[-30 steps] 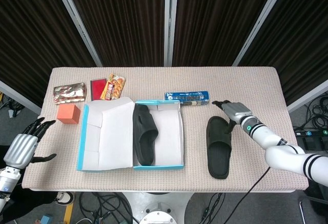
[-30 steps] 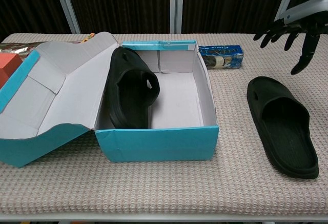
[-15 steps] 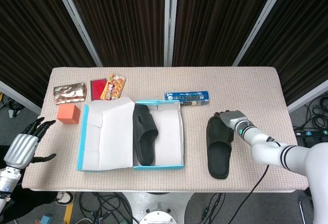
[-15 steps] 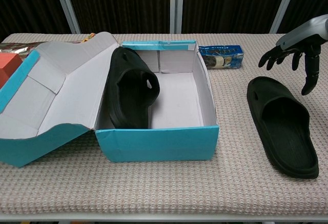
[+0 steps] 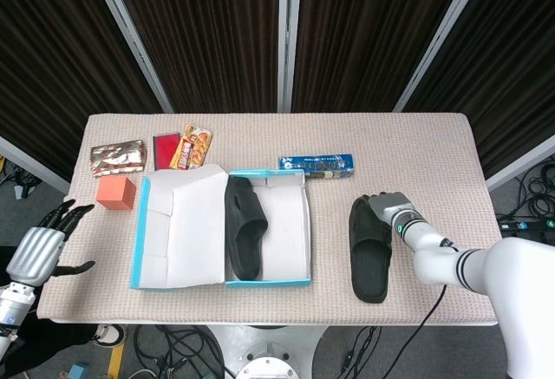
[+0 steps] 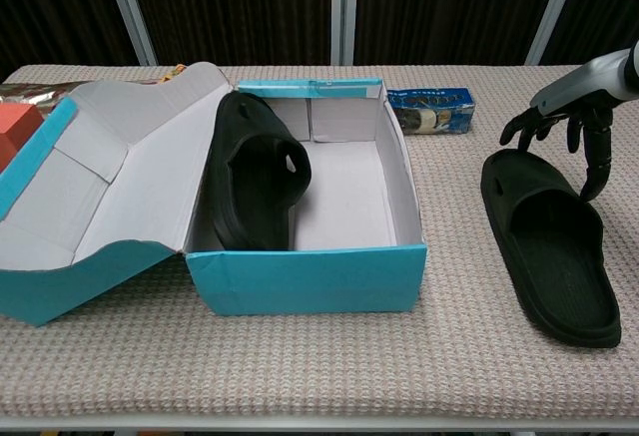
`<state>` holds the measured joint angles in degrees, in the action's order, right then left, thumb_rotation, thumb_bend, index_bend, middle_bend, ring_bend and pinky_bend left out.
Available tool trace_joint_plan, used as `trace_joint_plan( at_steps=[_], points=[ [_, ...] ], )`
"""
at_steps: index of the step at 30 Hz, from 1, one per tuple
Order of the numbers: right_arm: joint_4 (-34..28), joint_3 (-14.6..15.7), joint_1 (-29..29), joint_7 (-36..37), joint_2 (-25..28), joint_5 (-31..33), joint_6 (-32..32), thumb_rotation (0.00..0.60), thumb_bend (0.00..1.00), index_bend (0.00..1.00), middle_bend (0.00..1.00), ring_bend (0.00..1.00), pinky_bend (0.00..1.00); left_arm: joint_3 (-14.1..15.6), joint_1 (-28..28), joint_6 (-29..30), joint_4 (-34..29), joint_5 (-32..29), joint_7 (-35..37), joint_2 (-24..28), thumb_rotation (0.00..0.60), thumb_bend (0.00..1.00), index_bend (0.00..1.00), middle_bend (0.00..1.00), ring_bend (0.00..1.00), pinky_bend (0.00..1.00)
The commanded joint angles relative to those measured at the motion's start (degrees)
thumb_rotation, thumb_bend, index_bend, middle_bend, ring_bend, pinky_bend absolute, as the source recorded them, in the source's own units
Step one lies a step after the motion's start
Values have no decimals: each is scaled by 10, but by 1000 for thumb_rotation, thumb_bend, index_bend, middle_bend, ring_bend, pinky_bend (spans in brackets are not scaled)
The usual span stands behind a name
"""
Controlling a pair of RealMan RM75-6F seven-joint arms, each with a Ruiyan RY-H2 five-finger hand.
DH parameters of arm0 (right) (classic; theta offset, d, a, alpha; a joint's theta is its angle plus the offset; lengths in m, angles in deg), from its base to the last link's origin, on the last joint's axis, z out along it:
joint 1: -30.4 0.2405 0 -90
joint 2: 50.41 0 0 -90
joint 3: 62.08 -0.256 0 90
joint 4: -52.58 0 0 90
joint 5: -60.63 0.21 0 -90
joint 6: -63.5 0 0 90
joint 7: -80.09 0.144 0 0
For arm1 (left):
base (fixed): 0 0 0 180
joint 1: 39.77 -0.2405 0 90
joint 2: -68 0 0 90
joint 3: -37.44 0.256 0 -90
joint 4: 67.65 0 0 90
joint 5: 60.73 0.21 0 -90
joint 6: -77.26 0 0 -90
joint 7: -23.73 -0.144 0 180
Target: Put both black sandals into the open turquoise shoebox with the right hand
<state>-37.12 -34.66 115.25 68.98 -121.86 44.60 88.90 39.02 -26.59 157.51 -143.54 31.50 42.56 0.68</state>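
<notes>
One black sandal (image 5: 244,231) (image 6: 255,179) leans on its side inside the open turquoise shoebox (image 5: 270,281) (image 6: 310,281), against the left wall. The second black sandal (image 5: 370,253) (image 6: 552,248) lies flat on the table to the right of the box. My right hand (image 5: 387,207) (image 6: 567,122) hovers over that sandal's strap end with fingers spread and pointing down, holding nothing. My left hand (image 5: 39,245) hangs off the table's left edge, fingers apart and empty.
A blue snack package (image 5: 316,165) (image 6: 432,111) lies behind the box. At the back left are an orange block (image 5: 116,192), a silver snack bag (image 5: 118,157), a red packet (image 5: 165,149) and an orange snack bag (image 5: 194,146). The box lid (image 5: 180,227) lies open to the left.
My right hand has moved down and toward me from beside the loose sandal until it is over its strap end. The left hand and both sandals have not moved.
</notes>
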Motion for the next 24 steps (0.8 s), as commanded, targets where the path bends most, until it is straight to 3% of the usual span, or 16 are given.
trace_joint_plan(
  at_steps=[1,24],
  points=[
    [-3,4,4,-2,-2,6,3,600,0,12,106,62,239,1,0,-1,0,0,1,0,600,0,96,154,41,162],
    [-5,13,25,-31,-40,68,42,600,0,116,205,184,355,3,-1,-5,6,-3,15,0,600,0,96,153,41,162]
  ],
)
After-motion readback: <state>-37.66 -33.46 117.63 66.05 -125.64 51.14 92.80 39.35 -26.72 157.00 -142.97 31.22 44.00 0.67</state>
